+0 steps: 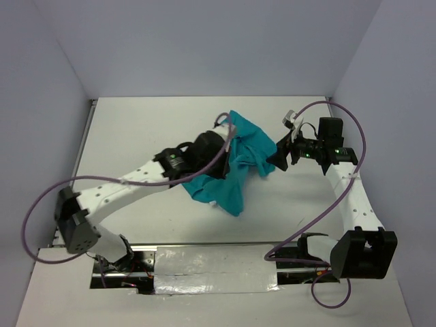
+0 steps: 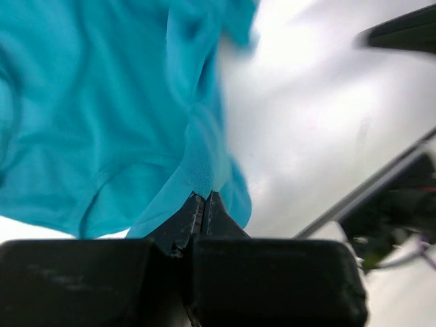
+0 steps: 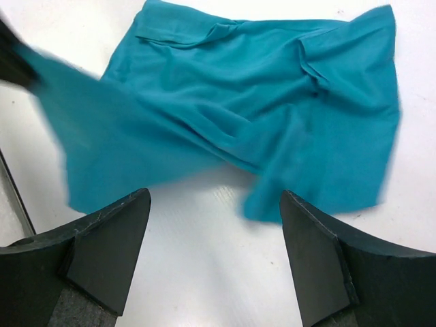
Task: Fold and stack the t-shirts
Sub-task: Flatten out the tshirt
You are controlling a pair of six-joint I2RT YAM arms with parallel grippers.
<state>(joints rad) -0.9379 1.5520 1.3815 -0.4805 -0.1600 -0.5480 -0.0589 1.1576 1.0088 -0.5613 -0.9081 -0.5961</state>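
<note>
Since the left gripper [image 2: 203,201] pinches only a thin fold of the rumpled teal t-shirt [image 1: 246,148] at the middle of the table [image 1: 136,129], the cloth may slip free; the right gripper [image 3: 214,197] hovers agape and empty beside it.

You're looking at a robotics lab cell, not a home or shop. In the top view a bare white table [image 1: 136,122] fills the middle, boxed in by plain pale-lilac panels [image 1: 204,41] across the top and down both sides. The left arm [image 1: 116,194] and right arm [image 1: 357,204] are mounted at the bottom edge, trailing purple cables [image 1: 30,204], and silver tape [image 1: 214,262] patches the bottom centre.
</note>
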